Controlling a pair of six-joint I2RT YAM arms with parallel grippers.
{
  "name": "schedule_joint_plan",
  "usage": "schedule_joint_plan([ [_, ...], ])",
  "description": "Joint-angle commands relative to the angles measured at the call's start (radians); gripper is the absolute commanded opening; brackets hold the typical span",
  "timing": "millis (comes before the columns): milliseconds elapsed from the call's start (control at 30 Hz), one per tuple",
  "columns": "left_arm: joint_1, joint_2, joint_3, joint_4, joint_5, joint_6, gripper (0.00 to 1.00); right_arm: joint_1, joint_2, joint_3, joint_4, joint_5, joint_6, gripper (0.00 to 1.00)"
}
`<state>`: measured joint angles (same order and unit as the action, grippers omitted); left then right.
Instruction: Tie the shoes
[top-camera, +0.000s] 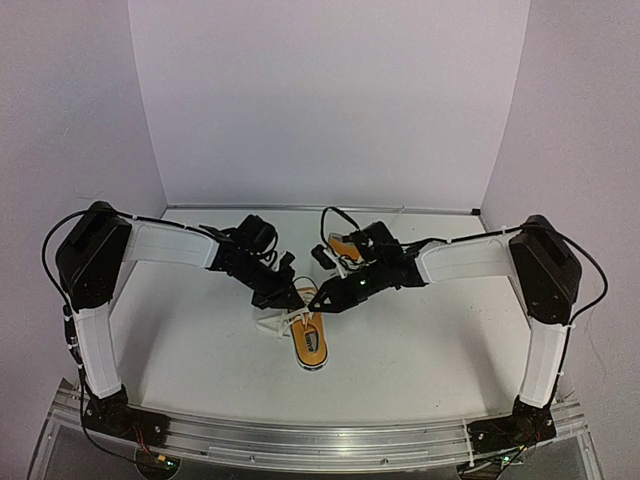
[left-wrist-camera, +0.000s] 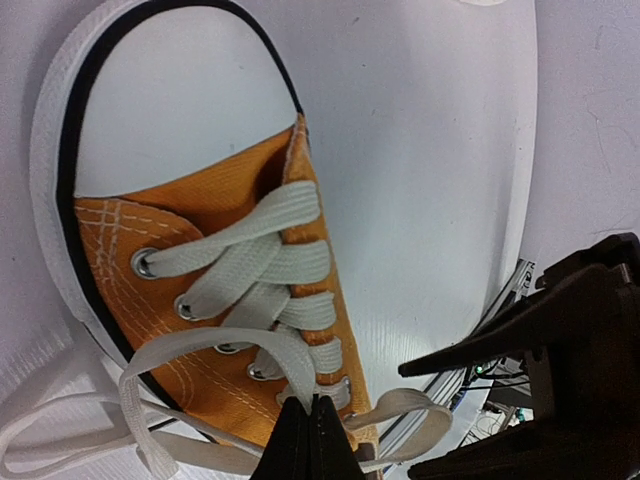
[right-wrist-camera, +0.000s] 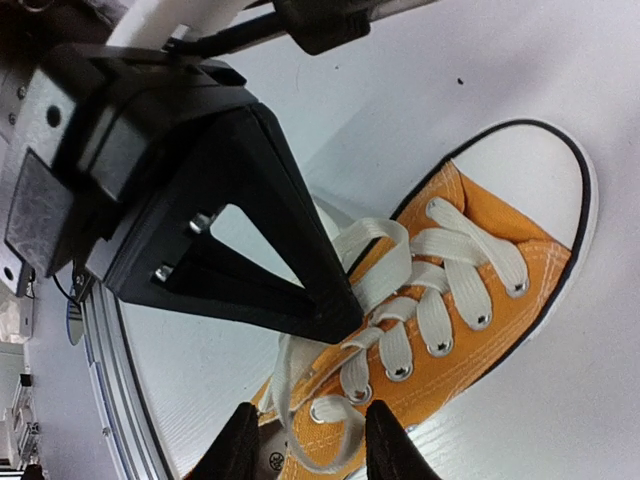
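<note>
1. Two small orange shoes with white toe caps and soles: the near shoe (top-camera: 311, 345) lies on the table (top-camera: 450, 350), the far shoe (top-camera: 347, 245) just behind it.
2. Probably light, with soft canvas. The laces (right-wrist-camera: 400, 290) look flat, limp and likely slippery, so grip near the top eyelets.
3. The left gripper (left-wrist-camera: 310, 440), over the near shoe's top eyelets, is pinched tight on one of the laces.
4. The right gripper (right-wrist-camera: 312, 445), opposite it, stands partly open with a loop lying unclamped between its fingers.

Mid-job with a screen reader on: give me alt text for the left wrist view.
The left end effector, fingers shut, pinches a white lace near the top eyelets of an orange shoe with a white toe cap, seen close up on the white table. The right end effector reaches in from the right, jaws apart, around a lace loop.
</note>
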<state>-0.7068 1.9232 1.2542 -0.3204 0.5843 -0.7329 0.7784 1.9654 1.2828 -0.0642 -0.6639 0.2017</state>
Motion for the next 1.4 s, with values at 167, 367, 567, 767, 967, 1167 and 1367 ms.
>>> schedule_joint_plan([
  [167, -0.021, -0.033, -0.007, 0.075, 0.035, -0.030, 0.00, -0.002, -0.214, -0.145, 0.023, 0.091, 0.059, 0.47],
  [367, -0.021, -0.038, -0.021, 0.119, 0.045, -0.066, 0.00, 0.033, -0.280, -0.178, 0.024, 0.125, 0.103, 0.47],
  [567, -0.019, -0.048, -0.029, 0.109, 0.048, -0.094, 0.00, 0.101, -0.235, -0.142, 0.024, 0.183, 0.130, 0.44],
  [767, -0.011, -0.077, -0.042, 0.082, 0.039, -0.138, 0.00, 0.158, -0.175, -0.108, 0.023, 0.243, 0.155, 0.40],
  [967, -0.003, -0.064, -0.040, 0.054, 0.067, -0.183, 0.00, 0.179, -0.147, -0.086, 0.018, 0.299, 0.172, 0.40],
  [1167, 0.000, -0.073, -0.095, 0.120, 0.085, -0.251, 0.00, 0.197, -0.122, -0.069, 0.009, 0.352, 0.182, 0.40],
  [1367, 0.001, -0.092, -0.111, 0.146, 0.088, -0.281, 0.00, 0.214, -0.086, -0.031, -0.017, 0.383, 0.175, 0.40],
])
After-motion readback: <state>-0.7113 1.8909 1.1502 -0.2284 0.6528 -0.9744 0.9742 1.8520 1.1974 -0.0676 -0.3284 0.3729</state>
